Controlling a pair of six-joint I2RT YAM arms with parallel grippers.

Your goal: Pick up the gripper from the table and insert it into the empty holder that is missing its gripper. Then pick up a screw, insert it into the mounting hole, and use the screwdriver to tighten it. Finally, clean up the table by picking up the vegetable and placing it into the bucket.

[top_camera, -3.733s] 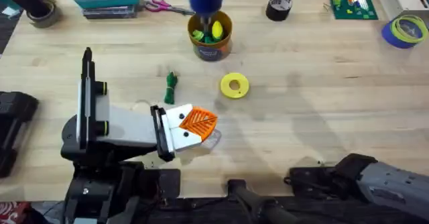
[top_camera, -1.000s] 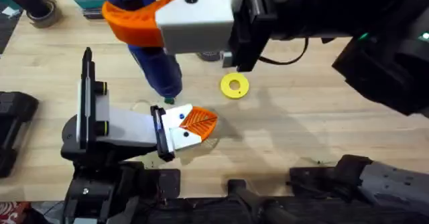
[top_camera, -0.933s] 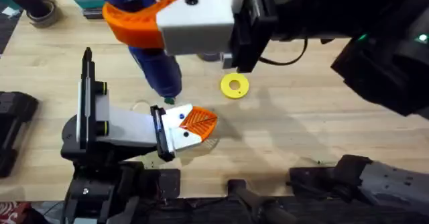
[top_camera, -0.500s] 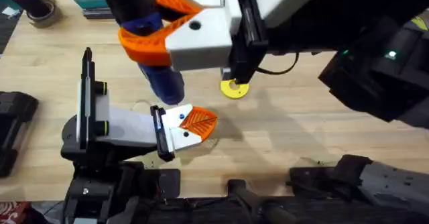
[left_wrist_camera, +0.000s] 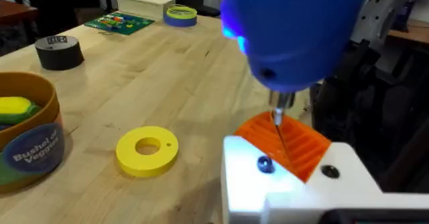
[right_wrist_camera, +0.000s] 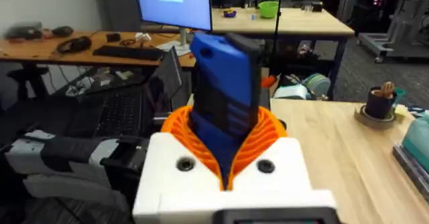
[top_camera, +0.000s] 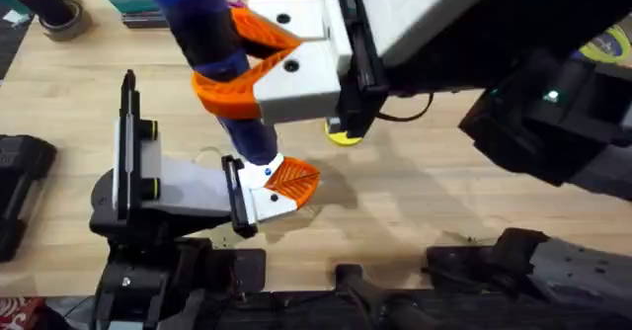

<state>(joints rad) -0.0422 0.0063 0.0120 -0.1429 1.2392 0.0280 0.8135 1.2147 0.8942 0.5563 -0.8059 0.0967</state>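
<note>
Right claw: in the overhead view I see my right gripper (top_camera: 242, 68) closed around the screwdriver (top_camera: 222, 53), holding it almost upright, with the tip above the left arm's finger assembly.
Left claw: my left gripper (top_camera: 286, 187) lies low over the table; I cannot tell from this view if its fingers are apart or together.
Overhead, progress: the gripper (top_camera: 293, 178) sits joined to the holder (top_camera: 262, 194), so I judge the insertion step is done.
Overhead, change: 3.7 s ago the right arm was far back above the bucket; a second ago it was over the table with the blue tool above the left arm; now the tool is lower and closer to the white block. The green vegetable, seen earlier beside the yellow disc (top_camera: 341, 137), is now covered by the arm.
Left wrist: the thin metal tip is above the orange ribbed part near a dark screw (left_wrist_camera: 264, 164) in the white block; I judge the tightening is yet to begin.
Left wrist, bucket: the bucket (left_wrist_camera: 30, 143) stands apart, already with toy foods inside.
Right wrist: the orange pads (right_wrist_camera: 271, 133) clamp the blue body on both sides.
Left to do: do the tightening, then put the vegetable in the bucket.
</note>
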